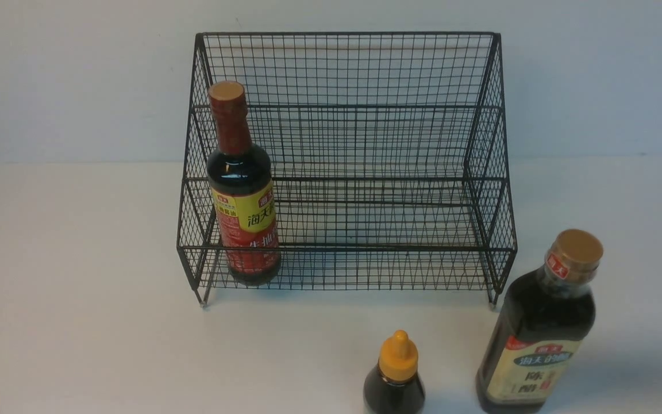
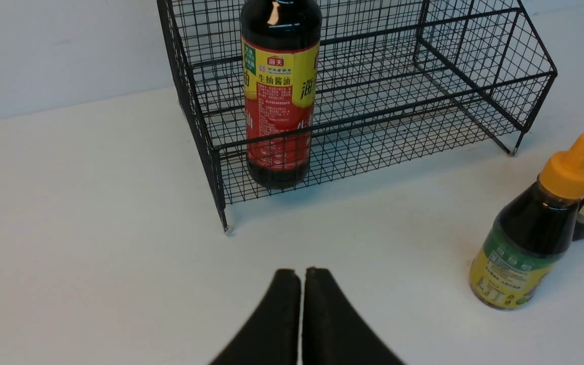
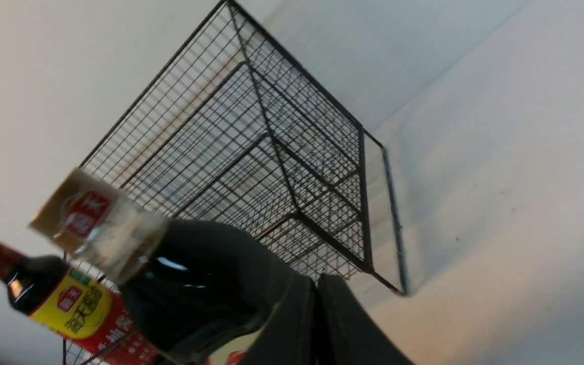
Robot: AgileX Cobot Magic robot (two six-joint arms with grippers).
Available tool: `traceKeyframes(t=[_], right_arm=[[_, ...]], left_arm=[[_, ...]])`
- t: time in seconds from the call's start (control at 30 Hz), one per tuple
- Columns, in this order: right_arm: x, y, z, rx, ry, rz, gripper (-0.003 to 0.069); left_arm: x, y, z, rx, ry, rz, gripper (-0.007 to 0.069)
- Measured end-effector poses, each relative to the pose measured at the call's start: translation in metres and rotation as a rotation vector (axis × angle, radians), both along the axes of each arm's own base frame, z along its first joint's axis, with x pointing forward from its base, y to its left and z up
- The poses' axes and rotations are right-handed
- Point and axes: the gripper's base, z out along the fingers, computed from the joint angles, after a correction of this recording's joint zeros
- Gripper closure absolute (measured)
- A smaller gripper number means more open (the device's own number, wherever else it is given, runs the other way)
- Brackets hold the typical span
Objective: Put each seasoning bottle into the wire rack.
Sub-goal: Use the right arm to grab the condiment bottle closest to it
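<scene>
1. The left hand [image 2: 302, 276] is clenched. Its two dark fingers are pressed flat together with nothing between them, above the white bench [image 1: 78, 287] at the robot's near left.
2. The right hand [image 3: 317, 286] is also clenched and grasps nothing. In its wrist view the squarish bottle [image 1: 538, 333] looms just beside the fingers, but whether they touch it cannot be told.
3. The small bottle [image 1: 394, 385], with an orange nozzle cap and a yellow-green label, stands upright on the bench at the near edge. It is slightly right of centre and outside the rack.
4. The squarish bottle, with a gold cap and a cream label, stands upright on the bench to the small one's right. It is near the small bottle but apart from it, in front of the rack's right corner.
5. The tall round bottle [image 1: 243, 213], with a red-yellow label and a brown neck wrap, stands upright inside the wire rack [image 1: 365, 144]. It is on the lower front tier at the left end, close to the side mesh.
6. The wire rack rests on short feet farther back, its upper tier stepping up behind the lower one.
7. A pale wall [image 1: 78, 75] rises behind the rack.
</scene>
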Motion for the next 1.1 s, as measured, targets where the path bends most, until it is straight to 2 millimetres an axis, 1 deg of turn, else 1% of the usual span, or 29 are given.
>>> traceKeyframes(t=[0.03,0.07,0.1,0.13,0.17,0.27,0.37,0.47,0.5,0.53,0.57,0.63,0.67,0.7,0.8,0.83,0.93,1.0,1.03,1.1], right_arm=[[-0.001,0.0,0.005,-0.01,-0.013,0.007,0.0673],[-0.005,0.002,0.023,-0.077,-0.062,0.025,0.0673],[-0.008,0.003,0.045,-0.168,-0.11,0.045,0.0673],[-0.009,0.003,0.048,-0.171,-0.118,0.048,0.0673],[-0.011,0.005,0.071,-0.261,-0.137,0.074,0.067],[-0.006,0.009,0.097,-0.356,-0.102,0.128,0.0645],[0.011,0.014,0.109,-0.406,0.009,0.206,0.0567],[0.033,0.022,0.111,-0.489,0.147,0.348,0.0442],[0.035,0.022,0.11,-0.493,0.154,0.355,0.0432],[0.05,0.029,0.11,-0.535,0.202,0.462,0.034],[0.052,0.03,0.109,-0.539,0.207,0.467,0.0329],[0.073,0.04,0.113,-0.587,0.235,0.579,0.0182],[0.074,0.04,0.112,-0.588,0.241,0.584,0.0172],[0.079,0.042,0.115,-0.586,0.246,0.598,0.0124],[0.095,0.046,0.118,-0.576,0.288,0.626,0.0025],[0.104,0.048,0.119,-0.569,0.313,0.634,-0.001],[0.114,0.049,0.114,-0.56,0.346,0.636,-0.0026],[0.127,0.05,0.106,-0.556,0.385,0.627,-0.0032],[0.128,0.05,0.105,-0.556,0.386,0.626,-0.0032],[0.136,0.05,0.102,-0.562,0.39,0.609,-0.003]], left_arm=[[0.0,0.0,0.0,0.0,0.0,0.0,0.0629],[0.0,0.0,0.0,0.0,0.0,0.0,0.0629],[0.0,0.0,0.0,0.0,0.0,0.0,0.0629],[0.0,0.0,0.0,0.0,0.0,0.0,0.0629],[0.0,0.0,0.0,0.0,0.0,0.0,0.0629],[0.0,0.0,0.0,0.0,0.0,0.0,0.0629],[0.0,0.0,0.0,0.0,0.0,0.0,0.0629],[0.0,0.0,0.0,0.0,0.0,0.0,0.0629],[0.0,0.0,0.0,0.0,0.0,0.0,0.0629],[0.0,0.0,0.0,0.0,0.0,0.0,0.0629],[0.0,0.0,0.0,0.0,0.0,0.0,0.0629],[0.0,0.0,0.0,0.0,0.0,0.0,0.0629],[0.0,0.0,0.0,0.0,0.0,0.0,0.0629],[0.0,0.0,0.0,0.0,0.0,0.0,0.0629],[0.0,0.0,0.0,0.0,0.0,0.0,0.0629],[0.0,0.0,0.0,0.0,0.0,0.0,0.0629],[0.0,0.0,0.0,0.001,-0.002,0.001,0.0629],[0.0,0.0,0.001,0.003,-0.01,0.004,0.0629],[0.001,0.0,0.001,0.002,-0.011,0.004,0.0629],[0.001,0.001,0.002,0.0,-0.022,0.008,0.0629]])
